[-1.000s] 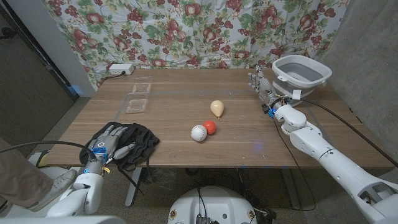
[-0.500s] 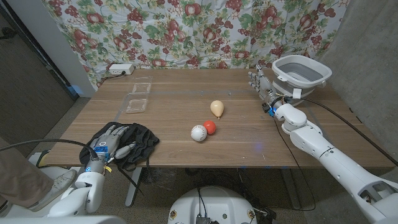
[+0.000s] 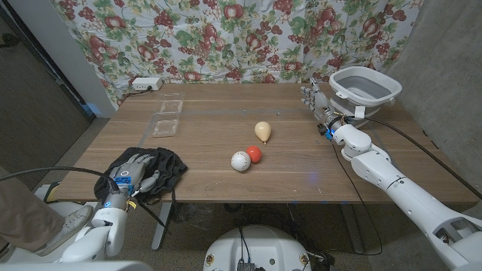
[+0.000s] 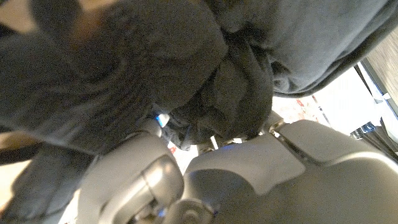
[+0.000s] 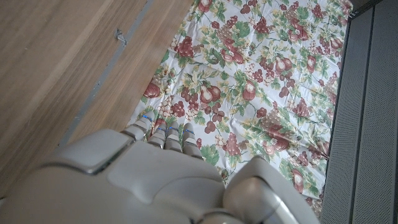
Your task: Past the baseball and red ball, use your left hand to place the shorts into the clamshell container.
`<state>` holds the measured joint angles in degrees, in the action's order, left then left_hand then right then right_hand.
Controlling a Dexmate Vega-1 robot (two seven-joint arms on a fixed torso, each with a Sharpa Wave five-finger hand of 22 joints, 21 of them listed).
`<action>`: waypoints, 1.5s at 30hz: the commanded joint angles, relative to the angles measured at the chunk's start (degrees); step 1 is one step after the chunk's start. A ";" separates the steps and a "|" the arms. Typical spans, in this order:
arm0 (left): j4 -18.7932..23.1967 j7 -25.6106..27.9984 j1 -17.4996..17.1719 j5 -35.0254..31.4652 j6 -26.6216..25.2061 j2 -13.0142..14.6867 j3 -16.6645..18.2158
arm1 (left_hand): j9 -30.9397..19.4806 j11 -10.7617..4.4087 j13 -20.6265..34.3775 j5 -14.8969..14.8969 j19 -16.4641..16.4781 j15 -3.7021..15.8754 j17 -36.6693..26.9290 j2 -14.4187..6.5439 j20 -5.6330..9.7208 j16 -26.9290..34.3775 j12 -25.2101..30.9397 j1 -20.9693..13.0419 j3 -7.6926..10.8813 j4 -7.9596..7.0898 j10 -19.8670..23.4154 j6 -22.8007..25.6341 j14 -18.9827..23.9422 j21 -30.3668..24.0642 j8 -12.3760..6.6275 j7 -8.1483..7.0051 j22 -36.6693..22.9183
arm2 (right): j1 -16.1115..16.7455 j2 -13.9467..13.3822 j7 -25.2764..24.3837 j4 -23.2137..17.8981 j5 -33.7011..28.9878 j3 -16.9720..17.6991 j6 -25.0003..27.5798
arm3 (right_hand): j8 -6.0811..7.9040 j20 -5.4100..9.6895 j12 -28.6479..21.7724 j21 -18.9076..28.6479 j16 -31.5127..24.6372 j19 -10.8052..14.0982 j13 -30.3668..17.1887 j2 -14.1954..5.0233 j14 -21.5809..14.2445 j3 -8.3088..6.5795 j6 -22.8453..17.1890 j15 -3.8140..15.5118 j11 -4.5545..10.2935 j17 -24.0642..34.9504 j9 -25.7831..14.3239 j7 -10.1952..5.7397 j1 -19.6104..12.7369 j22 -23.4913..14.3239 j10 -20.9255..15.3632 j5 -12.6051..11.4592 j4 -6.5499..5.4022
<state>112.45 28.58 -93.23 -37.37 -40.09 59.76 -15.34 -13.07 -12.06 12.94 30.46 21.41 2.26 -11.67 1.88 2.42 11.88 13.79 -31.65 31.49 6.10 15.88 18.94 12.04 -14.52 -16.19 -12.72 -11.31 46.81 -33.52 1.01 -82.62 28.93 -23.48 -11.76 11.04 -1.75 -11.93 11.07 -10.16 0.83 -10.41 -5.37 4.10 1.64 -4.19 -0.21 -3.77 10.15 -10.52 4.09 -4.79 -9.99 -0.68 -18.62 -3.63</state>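
the left hand (image 3: 129, 178) is closing its fingers into the crumpled black fabric shorts (image 3: 164, 168) at the wooden bench's (image 3: 226, 120) near corner, bunching them for lifting toward the clear plastic clamshell container (image 3: 167, 114).

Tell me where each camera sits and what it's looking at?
Head view: sits on the robot's head, looking down over the table; both arms show, the left hand on the black shorts, the right hand beside the grey tub.
Left wrist view: sits on the left wrist, looking along the left hand into the shorts.
Right wrist view: sits on the right wrist, looking past the right hand at tabletop and the fruit-print cloth.
Shared: head and left wrist views both see the shorts.
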 commanded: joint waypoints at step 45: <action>-1.90 7.22 1.93 2.59 0.08 -5.85 -1.46 | -18.00 1.38 21.99 -20.21 12.06 10.04 -30.76 -7.25 10.72 25.22 16.62 -58.49 -7.16 3.89 15.51 21.73 31.54 -44.16 -20.42 10.11 -20.63 | 1.13 -0.27 -0.48 -1.12 0.78 0.42 0.04 | 0.05 -0.18 -0.16 0.21 -0.38 -0.09 -0.18 -0.47 0.04 -0.03 -0.68 0.33 -0.03 0.14 -0.12 0.10 -0.38 -0.29 -0.21 -0.29 0.19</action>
<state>110.52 33.63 -91.71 -34.20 -39.68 55.88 -16.92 -24.01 -10.36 24.52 10.06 30.39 3.74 -21.37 -5.34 0.26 23.07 29.54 -89.40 27.77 7.20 28.71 25.39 31.49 -19.47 -35.75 -11.37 -13.11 47.60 -33.72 0.76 -83.49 29.54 -23.21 -11.45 11.04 -1.75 -11.93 11.07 -10.16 0.83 -10.41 -5.37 4.10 1.65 -4.50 -0.21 -3.78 10.14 -10.51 4.41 -4.78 -9.99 -0.68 -18.62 -3.63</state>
